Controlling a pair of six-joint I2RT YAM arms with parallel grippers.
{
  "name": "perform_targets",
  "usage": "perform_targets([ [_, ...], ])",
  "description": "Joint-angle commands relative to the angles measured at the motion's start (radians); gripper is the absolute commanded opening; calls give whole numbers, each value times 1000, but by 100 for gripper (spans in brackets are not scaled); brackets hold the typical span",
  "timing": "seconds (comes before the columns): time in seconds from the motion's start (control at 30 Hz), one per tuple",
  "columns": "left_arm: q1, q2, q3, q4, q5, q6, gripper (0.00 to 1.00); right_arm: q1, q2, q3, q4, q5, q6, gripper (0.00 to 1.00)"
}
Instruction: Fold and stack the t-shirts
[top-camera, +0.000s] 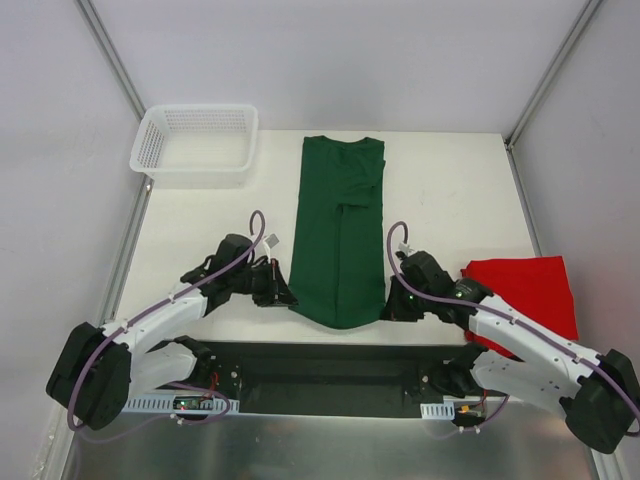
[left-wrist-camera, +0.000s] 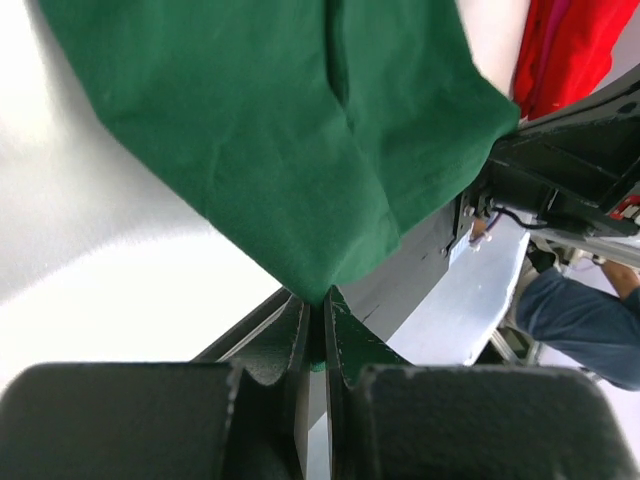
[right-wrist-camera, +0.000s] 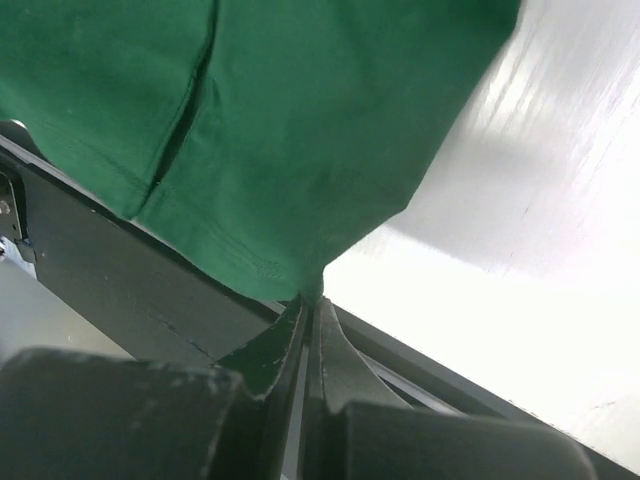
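The left fingers are clenched on the hem of the green t-shirt. In the left wrist view a tuck of green cloth is pinched in the thin slit between them. The right fingers are clamped the same way, with the cloth drawn to a point where it enters their grip.

From the top view, the left fingers hold the shirt's 7 o'clock corner and the right fingers its 5 o'clock corner. Both sit at the near edge of the bench, with the arms reaching in from either side.

The green t-shirt is folded lengthwise into a long strip along the middle of the bench, collar at 12 o'clock and hem at 6 o'clock. A fold line runs down its middle.

The red t-shirt lies at 4 o'clock by the bench's right edge, apart from the green one and partly hidden behind the right arm. A white mesh basket stands at 10 o'clock in the far left corner.
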Motion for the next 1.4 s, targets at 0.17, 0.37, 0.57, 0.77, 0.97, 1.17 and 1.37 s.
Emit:
perform_targets([
  [0.17, -10, 77, 224, -124, -71, 99, 0, 3, 79, 147, -47, 84, -105, 1],
  [0.37, -8, 112, 298, -152, -89, 123, 0, 2, 143, 248, -72, 161, -162, 1],
  [0.57, -8, 130, 348, -188, -117, 140, 0, -18, 211, 325, -92, 197, -219, 1],
  [0.77, -8, 166, 426, -245, -164, 169, 0, -53, 258, 367, -96, 208, -255, 1],
  [0.97, -8, 221, 526, -302, -218, 203, 0, -84, 294, 431, -116, 227, -300, 1],
  [1.17, -8, 290, 598, -325, -237, 227, 0, -113, 349, 514, -145, 257, -337, 1],
  [1.37, -5, 336, 640, -334, -256, 238, 0, -151, 401, 580, -157, 262, -374, 1],
])
